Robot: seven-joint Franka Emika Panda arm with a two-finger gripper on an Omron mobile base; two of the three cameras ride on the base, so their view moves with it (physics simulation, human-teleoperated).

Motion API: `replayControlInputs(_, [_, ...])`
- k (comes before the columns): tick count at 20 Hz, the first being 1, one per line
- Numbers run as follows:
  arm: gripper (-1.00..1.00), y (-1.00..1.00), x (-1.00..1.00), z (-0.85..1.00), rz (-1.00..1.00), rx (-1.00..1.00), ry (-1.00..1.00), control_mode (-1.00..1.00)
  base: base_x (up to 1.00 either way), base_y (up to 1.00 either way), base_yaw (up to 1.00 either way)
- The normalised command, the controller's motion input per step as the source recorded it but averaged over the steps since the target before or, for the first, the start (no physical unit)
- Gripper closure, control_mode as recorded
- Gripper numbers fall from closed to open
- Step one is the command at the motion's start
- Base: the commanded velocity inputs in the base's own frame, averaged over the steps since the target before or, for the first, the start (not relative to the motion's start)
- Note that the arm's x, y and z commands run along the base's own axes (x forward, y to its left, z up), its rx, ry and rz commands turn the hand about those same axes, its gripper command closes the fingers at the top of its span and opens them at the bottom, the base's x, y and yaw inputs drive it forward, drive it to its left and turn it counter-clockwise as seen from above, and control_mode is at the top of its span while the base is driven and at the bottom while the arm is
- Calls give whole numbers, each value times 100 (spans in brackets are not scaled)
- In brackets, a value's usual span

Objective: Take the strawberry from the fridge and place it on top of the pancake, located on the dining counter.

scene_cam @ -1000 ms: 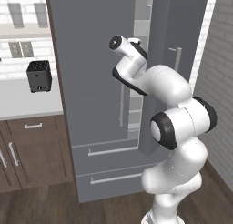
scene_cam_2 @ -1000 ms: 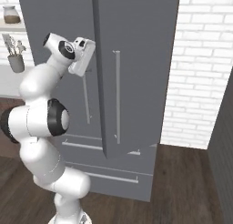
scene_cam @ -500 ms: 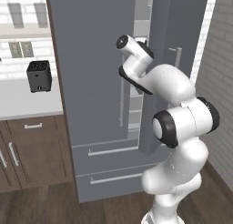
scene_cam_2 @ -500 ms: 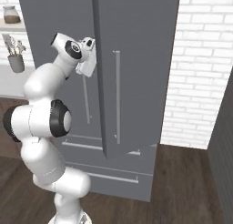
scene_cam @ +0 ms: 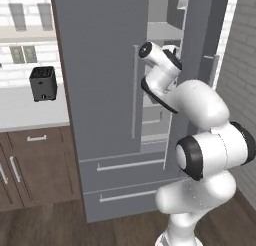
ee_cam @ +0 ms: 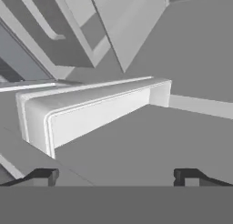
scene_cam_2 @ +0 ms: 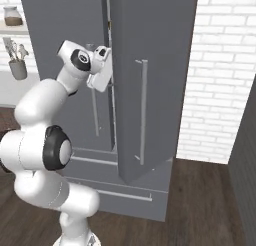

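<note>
Claw spread wide and empty, aimed at a pale door bin inside the fridge. Its arm bends up from the base, wrist reaching into the gap between the doors.

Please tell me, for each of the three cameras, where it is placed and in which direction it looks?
Left base view: behind the arm on its left, looking forward at the fridge, whose right door stands ajar; the white arm rises at lower right.
Right base view: behind the arm on its right, looking at the fridge's doors; the arm rises at lower left, with the gripper at the door gap.
Hand view: on the hand, looking along the open gripper into the grey interior at a door bin; two dark fingertips show below.
Both base views share the fridge and arm.
</note>
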Motion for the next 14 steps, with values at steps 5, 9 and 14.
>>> replayControlInputs(5, [-100, -72, -56, 0, -13, 0, 0, -100, 0, 0, 0])
replayControlInputs(9, [-100, -77, -49, 0, -12, 0, 0, -100, 0, 0, 0])
replayControlInputs(14, [-100, -75, -41, 0, -11, 0, 0, -100, 0, 0, 0])
